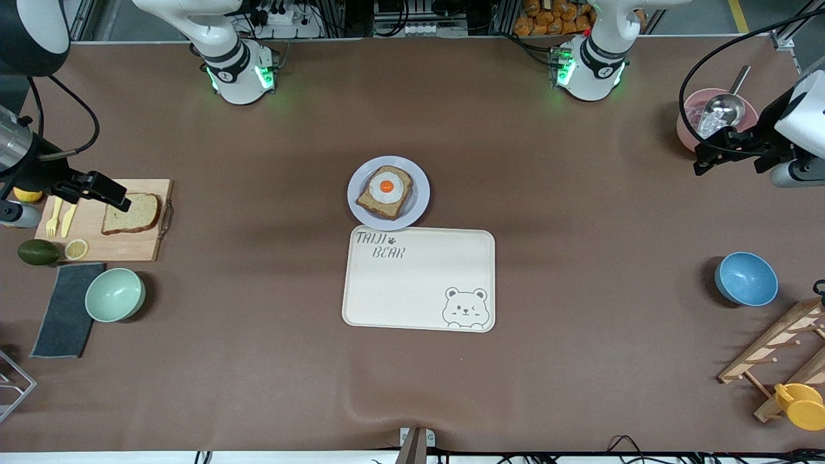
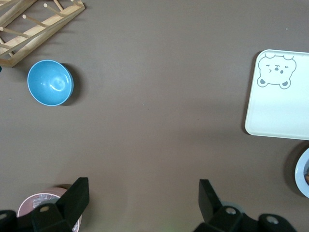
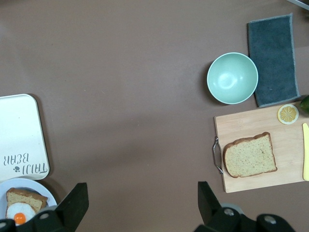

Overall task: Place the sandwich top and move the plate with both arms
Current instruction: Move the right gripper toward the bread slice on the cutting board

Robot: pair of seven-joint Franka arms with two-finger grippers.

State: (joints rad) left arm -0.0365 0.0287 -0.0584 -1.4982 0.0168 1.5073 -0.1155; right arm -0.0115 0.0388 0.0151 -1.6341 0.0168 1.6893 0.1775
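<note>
The sandwich top (image 1: 131, 213) (image 3: 249, 154), a bare bread slice, lies flat on a wooden cutting board (image 1: 122, 246) at the right arm's end of the table. The pale round plate (image 1: 419, 193) (image 3: 49, 197) (image 2: 301, 175) stands mid-table and carries a toast slice with a fried egg (image 1: 386, 187). My right gripper (image 1: 111, 193) (image 3: 141, 193) hangs open above the board's edge, apart from the bread, with nothing between its fingers. My left gripper (image 1: 702, 158) (image 2: 144, 191) hangs open and empty over the left arm's end, beside a pink bowl (image 1: 689, 122).
A cream bear-print tray (image 1: 419, 283) lies just nearer the camera than the plate. A mint bowl (image 1: 115, 294) and dark cloth (image 1: 63, 312) sit near the board. A blue bowl (image 1: 746, 278) and wooden rack (image 1: 770, 354) stand at the left arm's end.
</note>
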